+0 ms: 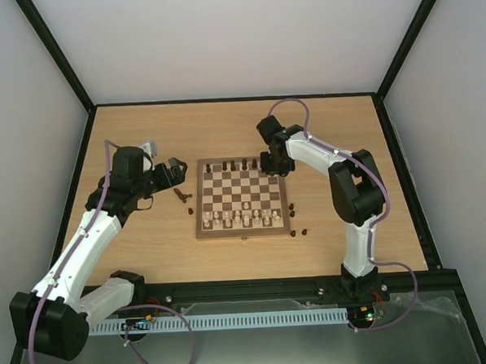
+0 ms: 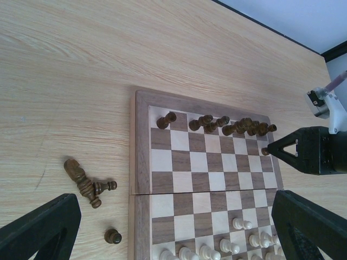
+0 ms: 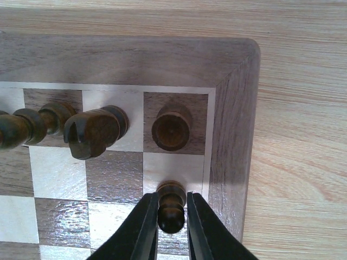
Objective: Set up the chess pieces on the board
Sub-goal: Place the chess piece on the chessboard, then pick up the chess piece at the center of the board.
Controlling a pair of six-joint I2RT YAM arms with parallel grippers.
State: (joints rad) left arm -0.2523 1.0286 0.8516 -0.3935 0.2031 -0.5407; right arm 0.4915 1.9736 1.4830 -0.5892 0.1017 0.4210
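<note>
The board (image 1: 245, 231) lies mid-table, with dark chess pieces (image 1: 234, 164) along its far row. At the far right corner, my right gripper (image 3: 172, 214) has its fingers close against both sides of a dark pawn (image 3: 172, 203). That pawn stands on the cream square in front of a dark rook (image 3: 170, 130); a dark knight (image 3: 92, 130) is beside the rook. My left gripper (image 1: 177, 171) hovers open and empty off the board's left edge (image 2: 140, 146). Below it, loose dark pieces (image 2: 87, 184) lie in a small heap, with one pawn (image 2: 113, 236) upright.
Cream chessmen (image 1: 245, 218) fill the board's near rows. More loose dark pieces (image 1: 298, 228) sit on the table off the board's near right corner. Black frame rails border the table on every side.
</note>
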